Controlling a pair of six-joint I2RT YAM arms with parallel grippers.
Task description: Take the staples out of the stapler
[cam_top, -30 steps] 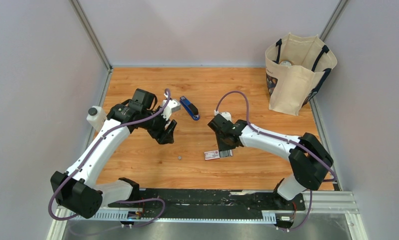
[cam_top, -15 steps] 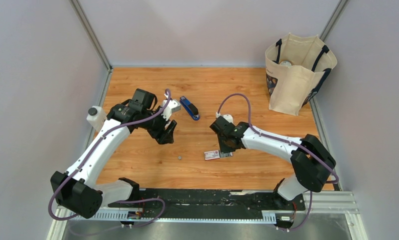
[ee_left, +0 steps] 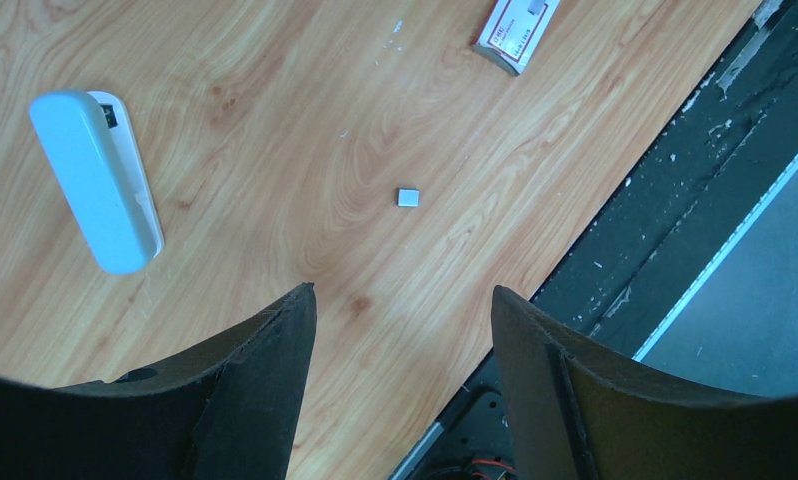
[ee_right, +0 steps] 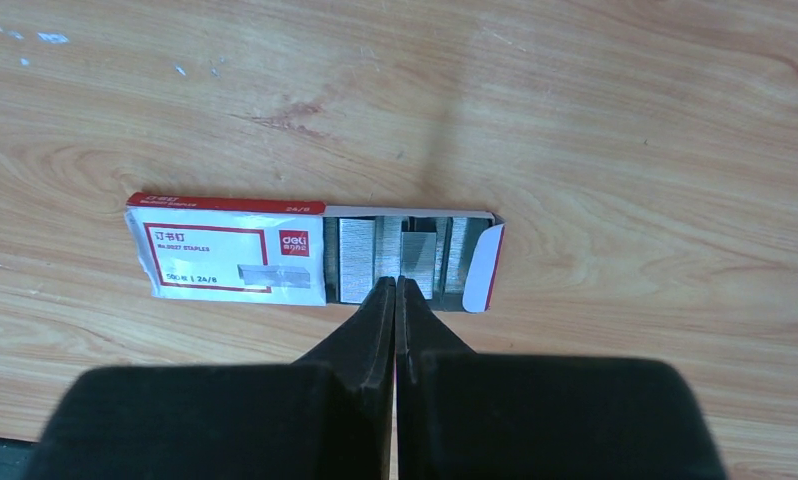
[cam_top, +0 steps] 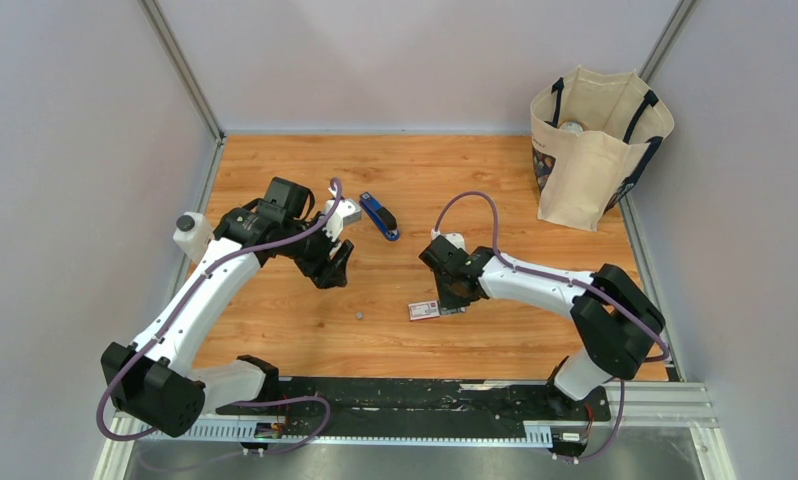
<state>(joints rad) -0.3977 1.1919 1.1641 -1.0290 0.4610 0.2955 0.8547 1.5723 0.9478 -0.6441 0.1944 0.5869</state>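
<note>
The royal-blue stapler [cam_top: 379, 216] lies on the wooden table at mid-back, shown only in the top view. A tiny silver-grey staple bit [cam_top: 359, 316] lies loose on the wood, also in the left wrist view [ee_left: 407, 197]. My left gripper [cam_top: 333, 270] is open and empty above the table [ee_left: 403, 288], between the stapler and the bit. My right gripper [cam_top: 452, 303] is shut, its tips [ee_right: 395, 282] at the near edge of the open grey tray of the red-and-white staple box [ee_right: 237, 247]. Nothing shows between its jaws.
A pale grey-green oblong piece [ee_left: 95, 180] lies near the left gripper. A white bottle [cam_top: 190, 235] stands at the left edge. A cloth bag [cam_top: 595, 150] stands at the back right. A black rail [cam_top: 425, 395] runs along the near edge.
The right arm has lowered slightly and its gripper stays at the staple box. The left arm has not moved.
</note>
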